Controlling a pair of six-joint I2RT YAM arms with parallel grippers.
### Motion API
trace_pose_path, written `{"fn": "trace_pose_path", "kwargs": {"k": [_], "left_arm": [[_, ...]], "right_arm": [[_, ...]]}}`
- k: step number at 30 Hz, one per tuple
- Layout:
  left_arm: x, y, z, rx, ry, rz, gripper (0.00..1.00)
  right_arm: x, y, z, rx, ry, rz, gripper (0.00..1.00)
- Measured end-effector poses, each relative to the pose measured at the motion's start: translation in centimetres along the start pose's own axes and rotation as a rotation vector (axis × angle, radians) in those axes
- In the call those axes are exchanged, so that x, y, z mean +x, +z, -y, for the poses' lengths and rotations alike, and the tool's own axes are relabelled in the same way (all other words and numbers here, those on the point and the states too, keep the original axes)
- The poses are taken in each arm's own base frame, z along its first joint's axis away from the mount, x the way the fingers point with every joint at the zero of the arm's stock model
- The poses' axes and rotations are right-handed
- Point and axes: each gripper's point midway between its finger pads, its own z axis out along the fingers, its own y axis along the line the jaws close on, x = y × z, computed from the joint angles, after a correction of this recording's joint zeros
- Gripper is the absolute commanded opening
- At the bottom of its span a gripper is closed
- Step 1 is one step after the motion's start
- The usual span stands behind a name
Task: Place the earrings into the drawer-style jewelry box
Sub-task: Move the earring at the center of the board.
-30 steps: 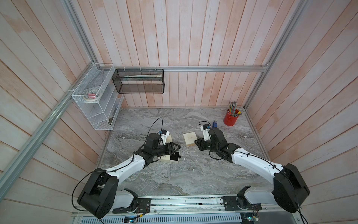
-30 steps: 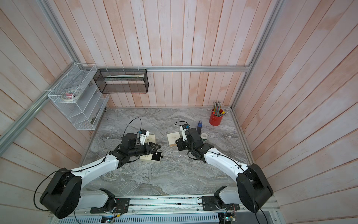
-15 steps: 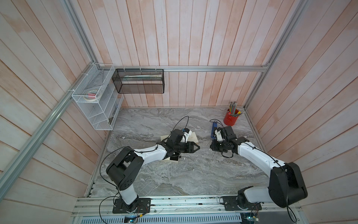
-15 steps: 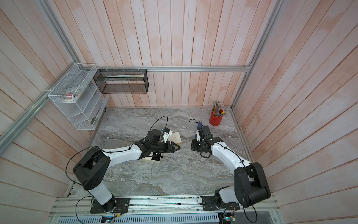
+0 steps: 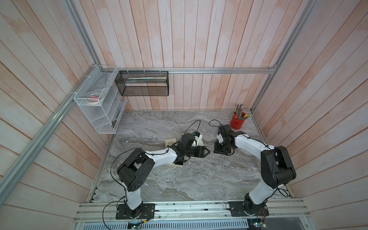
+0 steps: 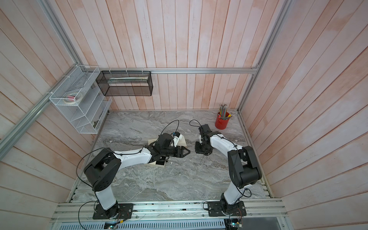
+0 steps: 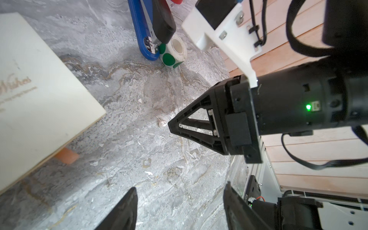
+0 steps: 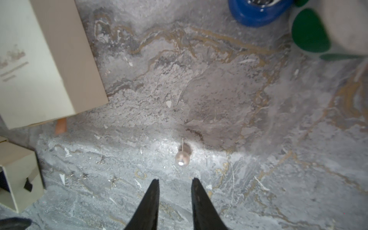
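Right hand is poised low over the table, fingers a little apart with nothing between them. And there's the target: one pearl earring lying on the marble just ahead of those fingertips. The pearl end is nearest the hand and the thin post points straight away from it, roughly in line with the gap.

That's the relation that counts. The fingers would close across the post's axis, not along it, so I'd judge a short advance and drop puts the pearl between them.

In the left wrist view the right hand's tip sits just beside the earring, so this is clearly the nearer arm. Left hand hangs further off, fingers spread wide, empty.

The jewelry box lies off to the side with its drawer pulled out, near the earring but apart from it. A second earring? Can't make one out. This one is tiny and round, and likely to roll if nudged.
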Motion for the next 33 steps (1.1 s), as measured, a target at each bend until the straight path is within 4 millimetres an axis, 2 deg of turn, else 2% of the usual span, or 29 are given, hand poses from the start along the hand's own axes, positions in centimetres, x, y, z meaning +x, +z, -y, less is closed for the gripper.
{"fn": "trace_pose_path", "kwargs": {"k": [14,23,33], "left_arm": [[0.3,0.1,-0.6,-0.038,0.019,0.000,0.76],[0.4,0.1,-0.7,-0.041,0.017,-0.004,0.76],[0.3,0.1,-0.7,-0.041,0.017,-0.003,0.76]], "right_arm": [[-0.3,1.5,0.5,0.045,0.014,-0.058,0.31],[0.4,2.5,0.4,0.055,0.002,-0.094,0.27],[0.5,2.6,0.3,0.062,-0.005,-0.098,0.25]]}}
